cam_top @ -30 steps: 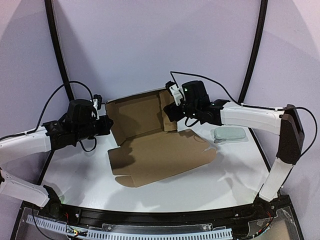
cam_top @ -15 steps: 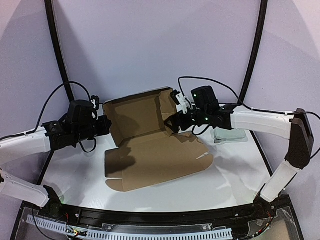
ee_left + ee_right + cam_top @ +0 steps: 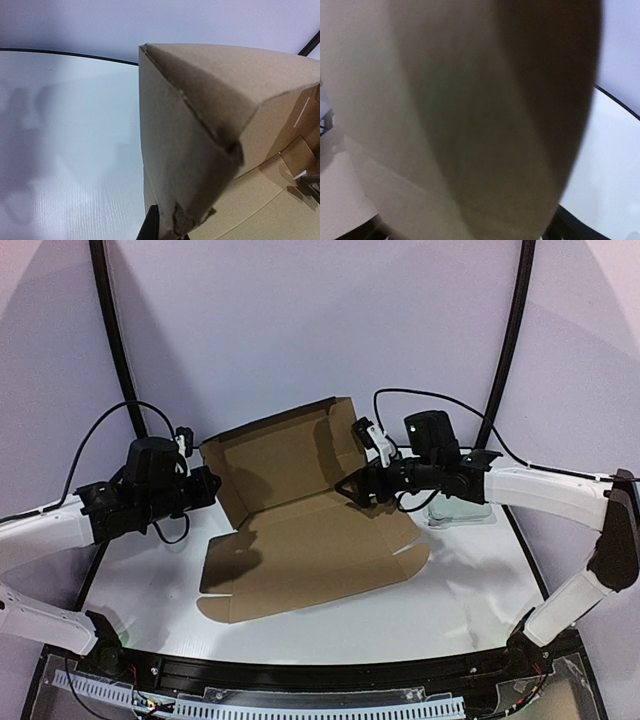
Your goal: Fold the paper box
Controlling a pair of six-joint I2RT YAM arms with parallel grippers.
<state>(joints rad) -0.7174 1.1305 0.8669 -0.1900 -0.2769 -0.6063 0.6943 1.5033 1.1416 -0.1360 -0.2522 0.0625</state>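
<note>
2 claws (image 3: 208, 487) (image 3: 352, 490) prob. on paper box (image 3: 300, 550)

Bright even light, soft shadows, right wrist blurred (cardboard close-up)

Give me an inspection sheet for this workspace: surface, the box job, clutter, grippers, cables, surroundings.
Surface: white table, with shadows of the arms and the box on it.
Job's things: paper box partly folded; its rear panel stands up and its front panel lies flat on the table.
Clutter: small grey-green case on the right, partly hidden by the right arm, apart from the box.
Grippers: left gripper at the raised panel's left edge, right gripper at its right edge; grip cannot be told, since cardboard fills most of the right wrist view and the left one shows just the fingertips at the cardboard's edge.
Cables: black cables loop above each wrist, off the box.
Surroundings: pale lilac backdrop; black curved poles on both sides.
</note>
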